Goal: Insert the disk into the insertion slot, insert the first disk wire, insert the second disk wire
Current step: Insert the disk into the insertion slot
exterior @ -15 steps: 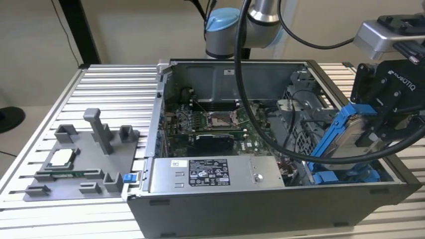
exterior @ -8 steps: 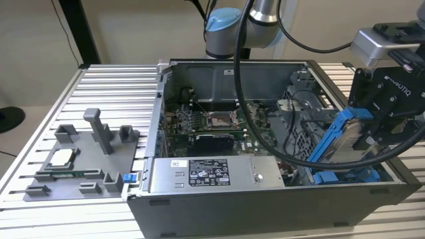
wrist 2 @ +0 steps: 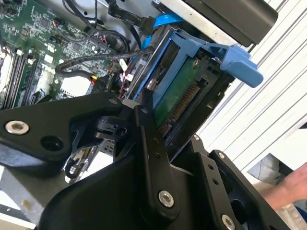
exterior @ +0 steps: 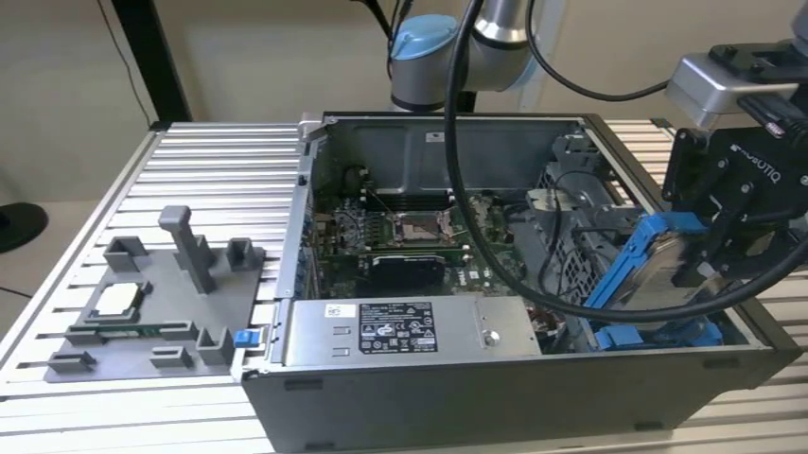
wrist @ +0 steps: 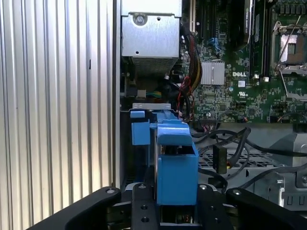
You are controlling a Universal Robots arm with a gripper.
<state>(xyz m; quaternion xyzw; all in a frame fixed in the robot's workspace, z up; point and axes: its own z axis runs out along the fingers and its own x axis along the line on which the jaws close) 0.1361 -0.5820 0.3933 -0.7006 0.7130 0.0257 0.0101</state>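
Presently the gripper is letting go of the disk, leaving it tilted in its blue frame at the insertion slot, at the exterior view's right. A black-and-white sticker marks the power-supply box; its print is too small to tell.

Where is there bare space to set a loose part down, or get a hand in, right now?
Free: the ribbed table behind the grey fixture tray, and the strip in front of it. Crowded: the case at the exterior view's right, where the gripper is letting go of the disk among cables.
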